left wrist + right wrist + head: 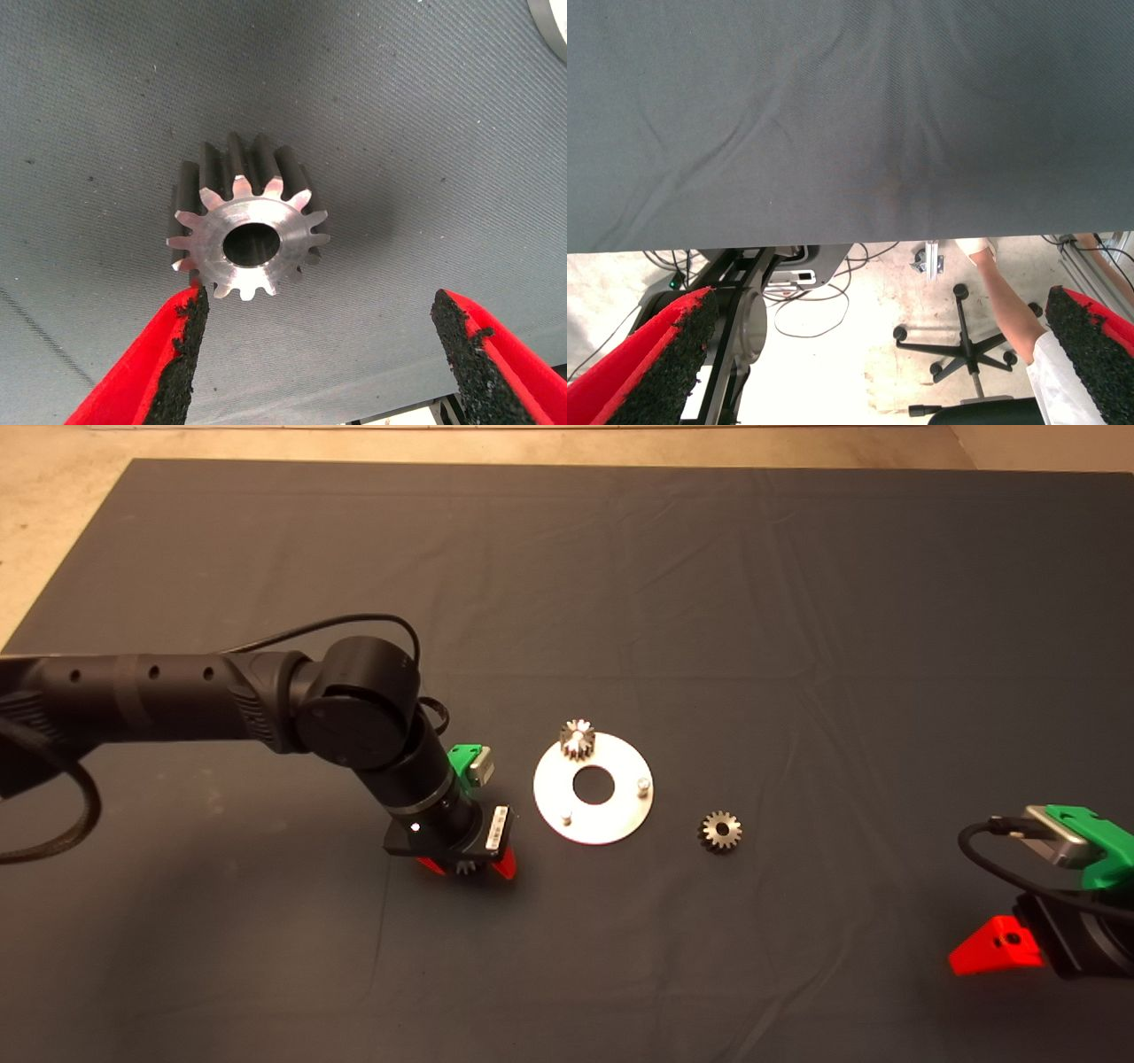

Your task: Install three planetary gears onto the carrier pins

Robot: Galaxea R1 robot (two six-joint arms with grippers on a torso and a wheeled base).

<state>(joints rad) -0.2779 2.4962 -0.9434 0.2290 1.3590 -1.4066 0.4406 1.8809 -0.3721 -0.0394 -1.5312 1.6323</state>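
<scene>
Left gripper (pixel 467 865) is down on the mat (pixel 709 584) just left of the plate (pixel 611 819), fingers half open, holding nothing. Between the fingers (pixel 173 354) lies one gear (pixel 244 230), flat on the mat with its hole facing up, axis upright; one pad sits just beside its teeth, the other is well apart. From overhead this gear is almost wholly hidden under the wrist; only a few teeth peek out.

Plate lies flat mid-mat. A second gear (pixel 577 740) sits on the pin at the plate's far edge, axis upright. Two bare pins (pixel 644 785) stand up, one on the right side and one (pixel 566 817) near the front-left edge.

Third gear (pixel 721 831) lies flat on the mat just right of the plate, apart from it, hole up. Open mat all round it.

Right gripper (pixel 992 948) is parked at the lower right edge, fingers wide apart and empty. Its camera looks past the mat edge to the floor: cables, a wheeled chair base, and a person's leg, cut off.
</scene>
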